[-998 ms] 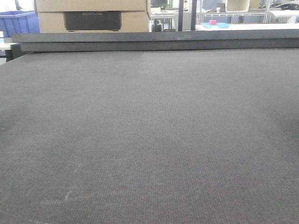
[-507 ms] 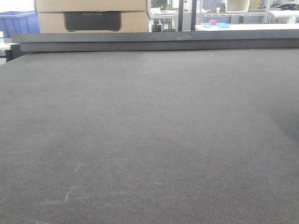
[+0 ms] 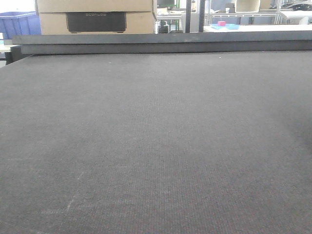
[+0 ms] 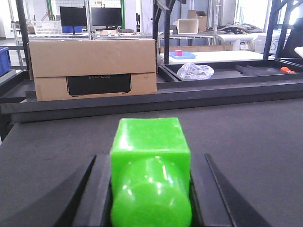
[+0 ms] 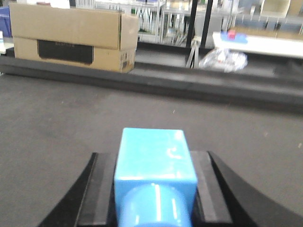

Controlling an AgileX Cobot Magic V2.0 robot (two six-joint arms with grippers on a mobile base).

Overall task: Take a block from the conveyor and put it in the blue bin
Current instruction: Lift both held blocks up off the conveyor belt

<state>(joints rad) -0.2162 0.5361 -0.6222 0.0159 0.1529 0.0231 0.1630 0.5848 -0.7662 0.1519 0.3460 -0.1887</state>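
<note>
Green block sits clamped in the left gripper, dark fingers touching both its sides. Same on the other arm: blue block pinched tight in the right gripper. Under and ahead of both runs the conveyor, dark grey weave, out to its low rail. Past the rail, ahead-left of the left gripper, stands a cardboard carton, with the blue bin further left still. The front view reads the same as a second ago: belt, rail and carton unmoved.
</note>
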